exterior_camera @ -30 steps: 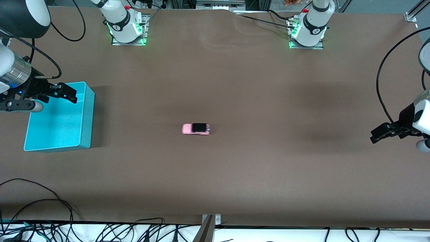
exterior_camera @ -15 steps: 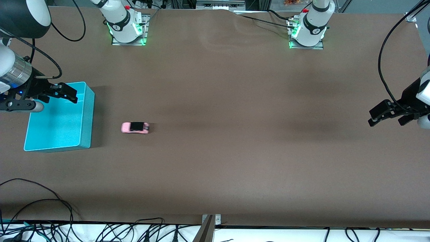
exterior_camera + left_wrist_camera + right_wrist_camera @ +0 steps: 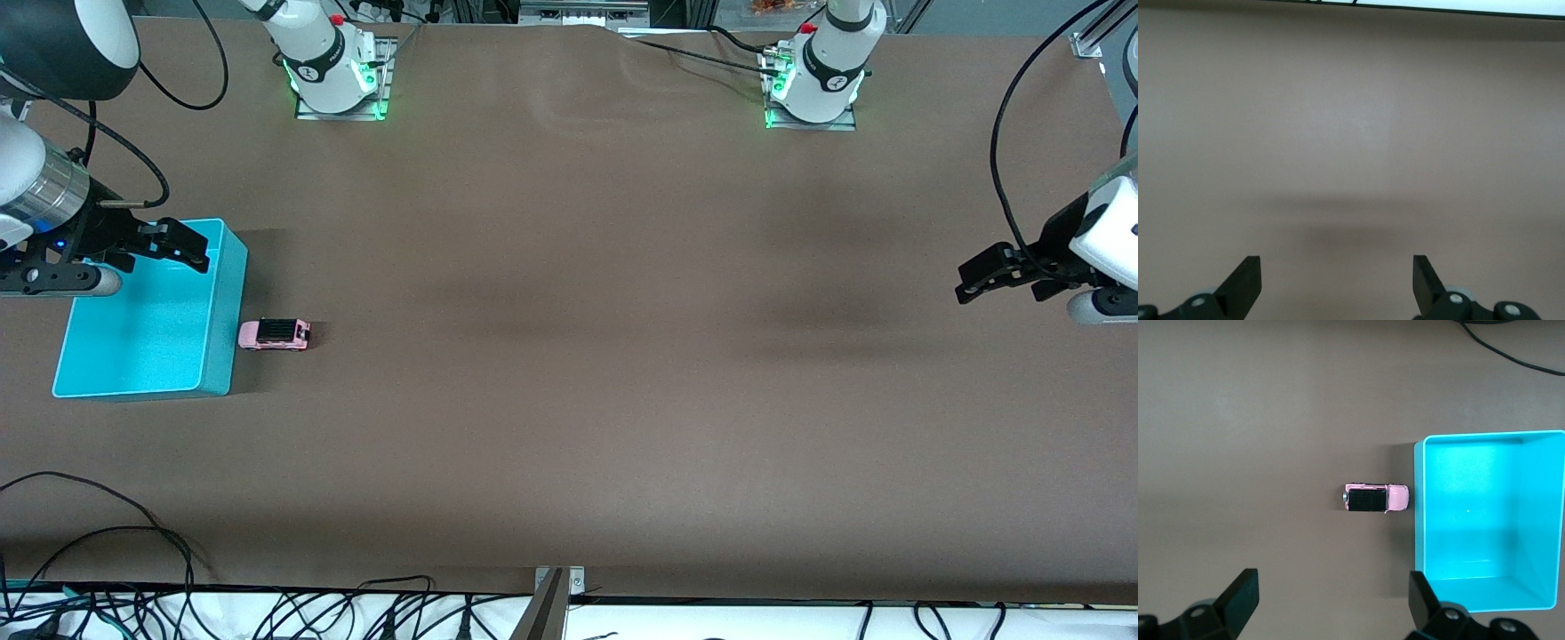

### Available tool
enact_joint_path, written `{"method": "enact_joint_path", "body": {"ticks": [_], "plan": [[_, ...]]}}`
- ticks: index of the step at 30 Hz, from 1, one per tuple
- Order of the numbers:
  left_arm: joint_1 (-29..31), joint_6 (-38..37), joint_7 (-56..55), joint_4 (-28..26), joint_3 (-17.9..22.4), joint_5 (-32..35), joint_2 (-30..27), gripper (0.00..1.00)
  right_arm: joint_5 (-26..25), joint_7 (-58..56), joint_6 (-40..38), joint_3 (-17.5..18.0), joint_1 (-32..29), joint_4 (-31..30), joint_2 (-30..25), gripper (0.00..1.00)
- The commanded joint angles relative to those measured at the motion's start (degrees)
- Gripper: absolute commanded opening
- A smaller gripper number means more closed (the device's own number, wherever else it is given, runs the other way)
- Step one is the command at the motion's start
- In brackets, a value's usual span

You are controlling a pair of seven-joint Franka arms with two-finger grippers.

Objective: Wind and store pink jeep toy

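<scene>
Pink jeep toy [image 3: 274, 334] sitting against turquoise bin [image 3: 213, 373]; released right pincer [image 3: 164, 249] over bin and released left pincer [image 3: 994, 277] far away from it.

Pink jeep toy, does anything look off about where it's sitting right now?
Yes. The pink jeep toy stands on its wheels on the table, nose against the outer wall of the turquoise bin, not inside it. The bin looks empty. Neither the right hand, over the bin, nor the left hand holds it.
</scene>
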Motion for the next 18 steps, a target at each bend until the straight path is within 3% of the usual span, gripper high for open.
{"method": "enact_joint_path", "body": {"ticks": [1, 18], "plan": [[0.42, -0.06, 1.76, -2.08, -0.05, -1.3, -2.15, 1.0, -0.4, -0.05, 0.45, 0.12, 0.1, -0.36, -0.44, 1.0], [0.86, -0.41, 1.68, -2.43, 0.04, -1.21, -2.15, 1.0, -0.4, 3.64, 2.21, -0.15, 1.07, -0.18, 0.62, 1.0]]}}
